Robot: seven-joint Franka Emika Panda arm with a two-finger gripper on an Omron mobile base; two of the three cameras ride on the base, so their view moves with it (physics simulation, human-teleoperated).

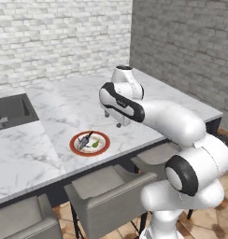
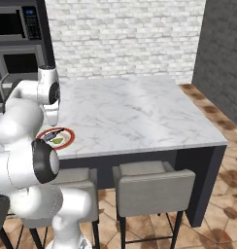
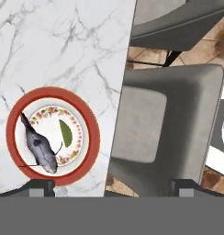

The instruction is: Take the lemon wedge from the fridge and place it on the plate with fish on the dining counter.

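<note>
Lemon wedge (image 3: 65,132) lies on the plate (image 3: 91,137), just beside the fish (image 3: 39,149), its long axis roughly parallel to the fish's. The plate sits near the dining counter's (image 1: 134,100) stool-side edge. My claw (image 3: 111,186) hangs above the plate, fingers spread wide, holding nothing.

No text, label, brand, number or sign can be read anywhere; the microwave (image 2: 16,22) at the upper left of the right base view has a small control panel, too blurred to make out.
</note>
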